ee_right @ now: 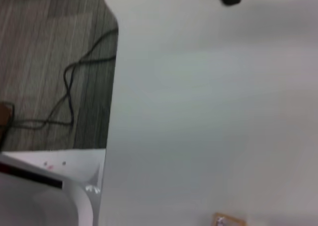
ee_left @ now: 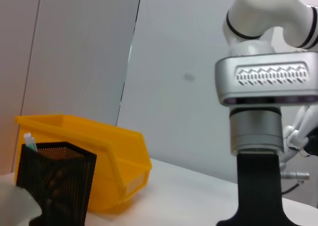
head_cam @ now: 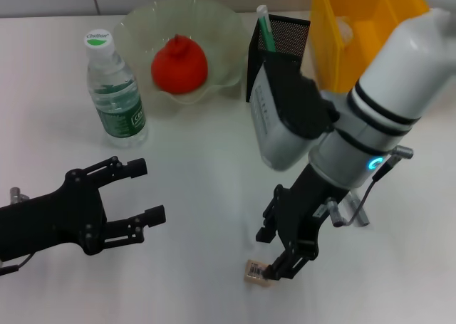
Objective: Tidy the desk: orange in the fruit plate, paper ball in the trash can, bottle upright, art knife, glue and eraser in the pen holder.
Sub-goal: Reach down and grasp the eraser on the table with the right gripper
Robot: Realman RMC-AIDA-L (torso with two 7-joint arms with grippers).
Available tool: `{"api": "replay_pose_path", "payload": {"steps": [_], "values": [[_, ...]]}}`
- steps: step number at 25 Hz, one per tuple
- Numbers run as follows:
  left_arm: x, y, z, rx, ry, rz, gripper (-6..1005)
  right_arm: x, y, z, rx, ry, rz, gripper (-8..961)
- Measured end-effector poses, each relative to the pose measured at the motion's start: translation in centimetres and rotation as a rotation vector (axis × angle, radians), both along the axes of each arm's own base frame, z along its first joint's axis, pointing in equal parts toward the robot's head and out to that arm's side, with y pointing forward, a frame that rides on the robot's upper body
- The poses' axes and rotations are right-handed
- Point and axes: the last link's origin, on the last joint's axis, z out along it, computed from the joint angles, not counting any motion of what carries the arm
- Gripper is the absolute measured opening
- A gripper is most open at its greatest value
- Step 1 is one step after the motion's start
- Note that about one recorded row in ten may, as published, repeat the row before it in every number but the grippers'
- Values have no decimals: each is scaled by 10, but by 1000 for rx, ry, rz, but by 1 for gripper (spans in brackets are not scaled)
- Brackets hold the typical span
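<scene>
The eraser (head_cam: 257,273) lies flat on the near part of the desk (head_cam: 199,174), right of centre, and our right gripper (head_cam: 279,261) is down over it, its fingers parted with the lower fingertip touching or just beside the block's right end; nothing is clamped yet, as far as we can see; the right wrist view catches only a corner of the eraser (ee_right: 227,220) at its edge. Outward from there, our left gripper (head_cam: 146,191) hangs near the desk on the near left, fingers spread wide and empty.

Further off, the pen holder (head_cam: 276,48) stands at the far side, right of centre, with a green-and-white stick poking out; whether knife or glue, we cannot tell; the trash can (head_cam: 356,32) sits just right of it, and we see no paper ball on the desk. The orange (head_cam: 179,65) rests in the plate (head_cam: 142,25) at the far middle; the bottle (head_cam: 114,89) stands upright to its left. We judge the eraser to be the next piece: grasp, carry far, drop into the holder.
</scene>
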Motion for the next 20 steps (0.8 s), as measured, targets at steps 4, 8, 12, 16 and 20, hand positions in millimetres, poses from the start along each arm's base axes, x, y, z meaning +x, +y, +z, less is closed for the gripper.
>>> {"api": "replay_pose_path", "payload": {"steps": [4,8,12,16,20], "values": [[-2,-2,1,2,0,9,845,0,-7,-9,-26,-3,43,587],[-3,-3,1,0,-1,19,845,0,-7,-13,-20,3,60,587],[-3,-3,1,-2,-1,20,845,0,-10,-18,-21,6,77,588],[-3,-3,1,-2,-1,20,845,0,-13,-24,-25,5,95,586],[-3,-2,1,-1,-2,20,845,1,-14,-26,-24,0,106,584]]}}
